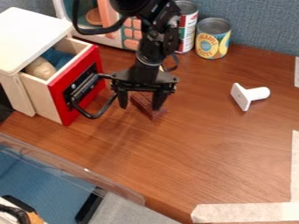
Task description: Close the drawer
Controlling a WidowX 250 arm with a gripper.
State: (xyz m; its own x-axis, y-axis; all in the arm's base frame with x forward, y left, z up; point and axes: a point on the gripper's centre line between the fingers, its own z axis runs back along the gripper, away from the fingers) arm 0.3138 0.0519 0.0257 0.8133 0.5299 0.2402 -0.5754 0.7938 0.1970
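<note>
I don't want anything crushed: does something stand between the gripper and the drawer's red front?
Only the black handle of the drawer itself, jutting toward the gripper. The brown block lies by the gripper's fingers, not in that gap.

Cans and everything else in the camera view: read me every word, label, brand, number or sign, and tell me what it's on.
None can be quoted with certainty:
Short can: print on the yellow label, too small to read surely.
Tall can: print on the red and white label, too small to read.
Toy microwave: any marks on its buttons, too small to read.
Drawer's red front: no readable text.
</note>
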